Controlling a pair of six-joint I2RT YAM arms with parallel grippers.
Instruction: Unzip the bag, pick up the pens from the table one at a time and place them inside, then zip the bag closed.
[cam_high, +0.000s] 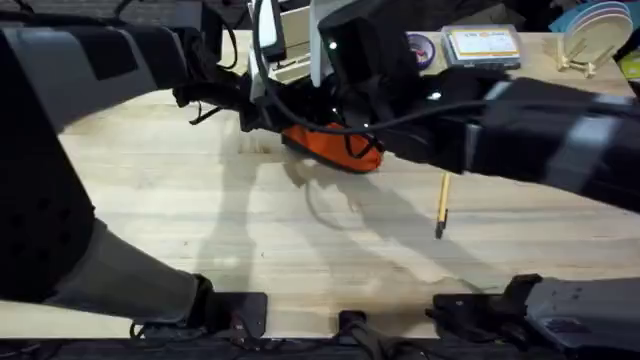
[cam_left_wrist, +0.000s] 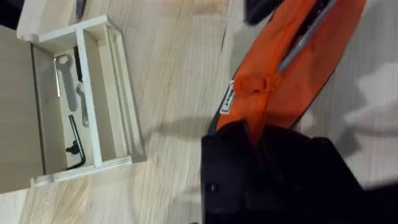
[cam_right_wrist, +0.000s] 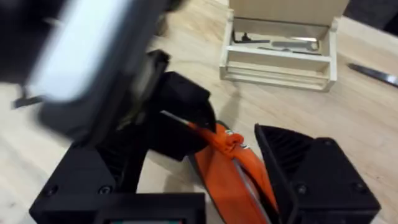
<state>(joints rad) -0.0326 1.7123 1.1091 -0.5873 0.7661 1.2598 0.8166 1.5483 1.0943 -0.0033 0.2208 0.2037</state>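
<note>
I note the bag (cam_high: 335, 148) is bright orange, with a grey zipper line along its top (cam_left_wrist: 298, 46) and a small white label with dark print at one end. The counter (cam_high: 300, 240) is pale wood with plank grain. One pen (cam_high: 442, 203) is yellowish-tan with a dark tip. The box (cam_left_wrist: 87, 99) is light unpainted wood; the tools inside read silver and black. Both my grippers (cam_left_wrist: 280, 180) (cam_right_wrist: 205, 180) are black.

Light plank-grained wooden table (cam_high: 200, 230), orange bag (cam_high: 335, 148) lying on it near the middle, yellowish pen (cam_high: 442, 203) flat on the wood to the right of the bag, open wooden box (cam_left_wrist: 81, 106) of metal tools beyond the bag
</note>
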